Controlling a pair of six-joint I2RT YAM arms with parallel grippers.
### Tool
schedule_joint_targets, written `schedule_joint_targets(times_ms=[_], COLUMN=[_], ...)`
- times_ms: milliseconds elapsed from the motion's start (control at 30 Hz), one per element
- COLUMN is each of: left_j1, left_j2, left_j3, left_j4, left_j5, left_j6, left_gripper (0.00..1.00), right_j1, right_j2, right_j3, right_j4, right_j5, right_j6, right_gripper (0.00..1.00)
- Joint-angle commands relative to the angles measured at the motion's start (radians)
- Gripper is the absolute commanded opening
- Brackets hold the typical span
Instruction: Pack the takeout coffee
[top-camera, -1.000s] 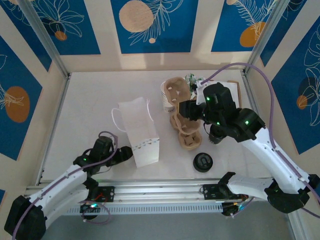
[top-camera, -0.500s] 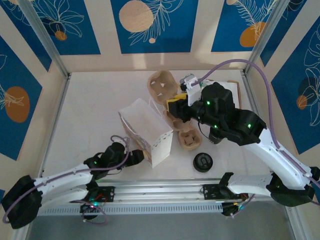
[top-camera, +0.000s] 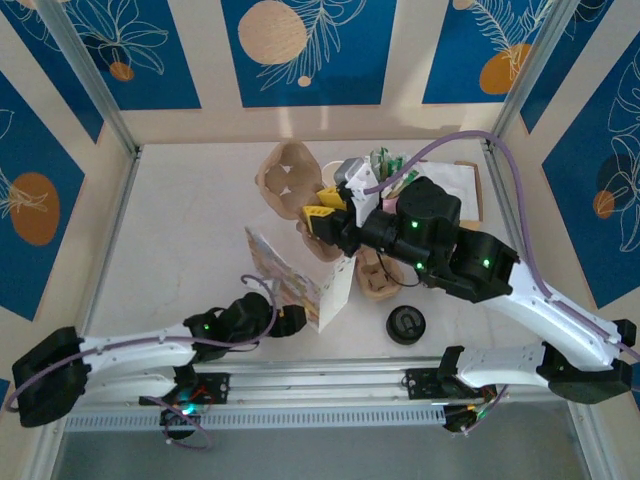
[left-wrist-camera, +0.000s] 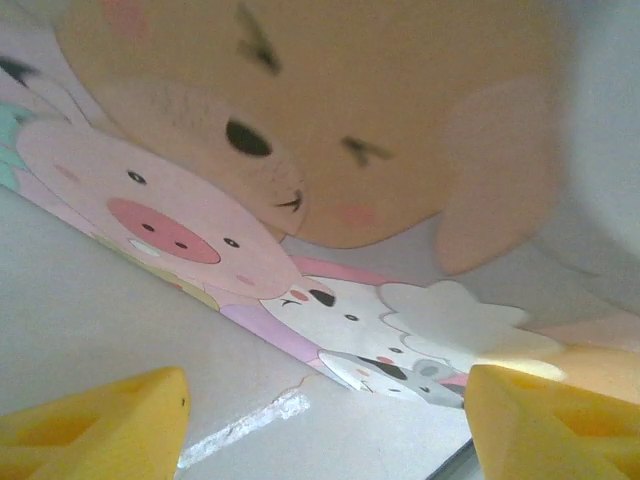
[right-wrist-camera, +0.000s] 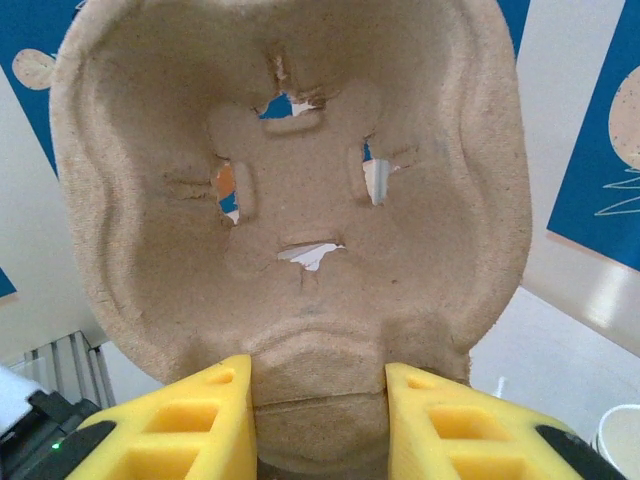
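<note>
Coffee carrier (right-wrist-camera: 300, 180), the moulded pulp tray for the cups, is gripped by the right pincer (right-wrist-camera: 318, 375). The yellow fingers (right-wrist-camera: 190, 420) are closed on the narrow part at its middle, so the tray stands on end with its cup wells facing the wrist camera. From above, it hangs in the air just beyond the paper bag (top-camera: 290, 270), probably so it can be tipped into the mouth.

The left pincer (top-camera: 290, 320) sits low at the bag's near corner with its jaws spread wide and nothing between them. The bag's cartoon-printed face is close ahead. It seems to be bracing the bag, though I cannot tell whether it actually touches.

Further out on the surface (top-camera: 180, 220), a second pulp tray (top-camera: 378, 275) lies just right of the bag, with a black lid (top-camera: 405, 323) nearer the arms.

Half a second ago the tray was further right, the bag stood squarer, and the left arm had not reached as far.
</note>
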Motion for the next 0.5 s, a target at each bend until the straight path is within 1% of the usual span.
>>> schedule_joint_targets(times_ms=[0, 100, 200, 333, 467], left_j1=[-0.010, -0.010, -0.009, -0.008, -0.007], left_j2=[-0.115, -0.204, -0.246, -0.241, -0.226], left_j3=[0.058, 0.122, 0.190, 0.304, 0.410], left_j4=[-0.217, -0.420, -0.564, -0.747, -0.888], left_j5=[-0.100, -0.182, -0.256, -0.356, -0.438], left_j6=[0.058, 0.101, 0.140, 0.158, 0.186], left_gripper=[0.73, 0.74, 0.75, 0.79, 0.80], right_j1=[0.007, 0.003, -0.002, -0.010, -0.009], right_j2=[0.035, 0.058, 0.071, 0.093, 0.104], right_j3=[-0.014, -0.025, -0.049, -0.065, -0.093], right_j4=[0.070, 0.087, 0.115, 0.129, 0.164], right_j5=[-0.018, -0.011, -0.030, -0.039, -0.046], right_j6=[-0.030, -0.029, -0.018, 0.002, 0.032], right_gripper=[0.33, 0.32, 0.32, 0.32, 0.32])
